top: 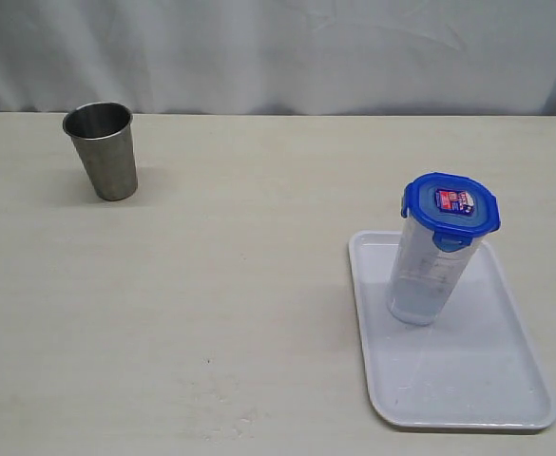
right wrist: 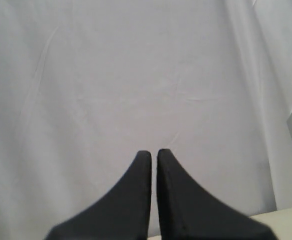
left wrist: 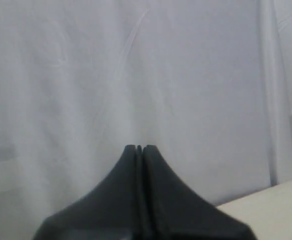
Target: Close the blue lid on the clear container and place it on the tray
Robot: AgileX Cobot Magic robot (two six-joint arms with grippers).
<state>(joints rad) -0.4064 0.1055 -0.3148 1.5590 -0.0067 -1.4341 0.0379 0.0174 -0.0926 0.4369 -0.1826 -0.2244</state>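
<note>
The clear container (top: 428,280) stands upright on the white tray (top: 468,380) at the right of the table in the exterior view. The blue lid (top: 450,205), with its red-and-white label, sits on top of the container. Neither arm shows in the exterior view. In the left wrist view my left gripper (left wrist: 139,148) is shut, its black fingers pressed together, facing the white curtain. In the right wrist view my right gripper (right wrist: 153,152) is shut with only a thin slit between its fingers and nothing in them.
A steel cup (top: 104,150) stands upright at the back left of the table. A white curtain (top: 278,52) hangs behind the table. The beige tabletop (top: 220,304) spreads between the cup and the tray.
</note>
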